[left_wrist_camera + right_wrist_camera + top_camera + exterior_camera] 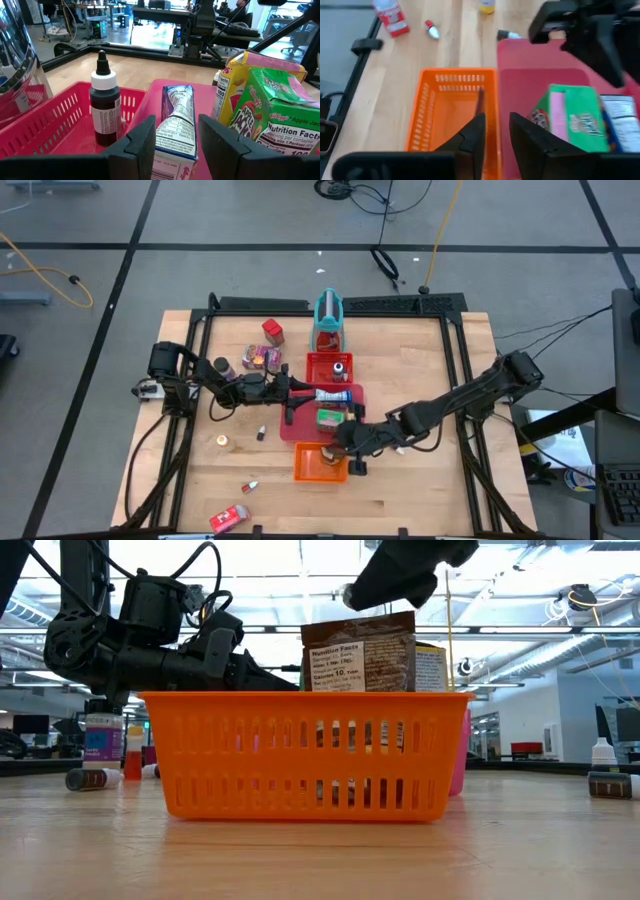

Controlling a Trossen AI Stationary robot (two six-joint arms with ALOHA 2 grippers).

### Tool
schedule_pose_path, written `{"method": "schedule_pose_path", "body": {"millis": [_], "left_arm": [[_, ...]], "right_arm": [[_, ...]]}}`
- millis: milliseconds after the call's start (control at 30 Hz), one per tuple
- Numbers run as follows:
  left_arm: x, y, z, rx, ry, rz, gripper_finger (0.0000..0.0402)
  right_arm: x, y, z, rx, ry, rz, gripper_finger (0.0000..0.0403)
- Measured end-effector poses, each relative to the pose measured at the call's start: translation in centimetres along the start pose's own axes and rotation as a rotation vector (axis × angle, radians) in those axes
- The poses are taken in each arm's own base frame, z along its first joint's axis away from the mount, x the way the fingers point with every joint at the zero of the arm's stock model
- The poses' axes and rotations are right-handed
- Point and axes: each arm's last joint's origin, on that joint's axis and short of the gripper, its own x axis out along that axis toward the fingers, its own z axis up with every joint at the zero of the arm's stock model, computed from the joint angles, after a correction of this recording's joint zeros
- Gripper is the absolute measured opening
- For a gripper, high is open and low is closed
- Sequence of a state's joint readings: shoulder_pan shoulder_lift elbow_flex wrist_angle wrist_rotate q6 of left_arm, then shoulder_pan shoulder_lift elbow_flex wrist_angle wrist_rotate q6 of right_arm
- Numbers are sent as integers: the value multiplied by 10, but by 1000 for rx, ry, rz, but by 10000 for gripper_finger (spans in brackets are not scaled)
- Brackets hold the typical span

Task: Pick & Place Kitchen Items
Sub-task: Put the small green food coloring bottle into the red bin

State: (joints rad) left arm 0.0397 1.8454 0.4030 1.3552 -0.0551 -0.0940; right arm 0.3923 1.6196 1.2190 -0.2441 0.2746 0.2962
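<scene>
My left gripper (175,145) reaches in level from the table's left and is shut on a blue-white box (333,394) over the red tray (298,426). A green cereal box (280,115) and a yellow box (232,82) stand beside it in that tray. My right gripper (497,135) hangs nearly shut over the orange basket (318,463), just above a brown packet (360,652) that stands upright inside it on its lower edge. A dark bottle (105,107) with a white cap stands in the red basket (322,366). My left gripper pinches the blue-white box by its near end (172,142), one finger on each long side. The fingers come level from the table's left and lie along the box. The box points away from the gripper over the red tray; whether it rests there I cannot tell.
A teal stand (328,320) stands at the far middle. Left of the trays lie a red box (272,331), a pink-purple packet (262,357), a purple can (222,367) and small bottles (259,434). Another red box (230,518) lies at the near edge.
</scene>
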Motion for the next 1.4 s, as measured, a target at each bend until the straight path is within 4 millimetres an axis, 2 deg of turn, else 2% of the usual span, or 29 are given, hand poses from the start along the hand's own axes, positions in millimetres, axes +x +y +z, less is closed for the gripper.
{"method": "schedule_pose_path", "body": {"millis": [200,600,1167,1400], "left_arm": [[0,0,-1,2,7,1,147],[0,0,-1,2,12,1,147],[0,0,-2,6,21,1,147],[0,0,-2,12,21,1,147]], "right_arm": [[-7,-3,-5,12,24,-129,60],[-34,-4,-12,71,9,-355,34],[-67,-2,-55,327,83,-687,36],[-78,7,-75,447,71,-728,36]]}}
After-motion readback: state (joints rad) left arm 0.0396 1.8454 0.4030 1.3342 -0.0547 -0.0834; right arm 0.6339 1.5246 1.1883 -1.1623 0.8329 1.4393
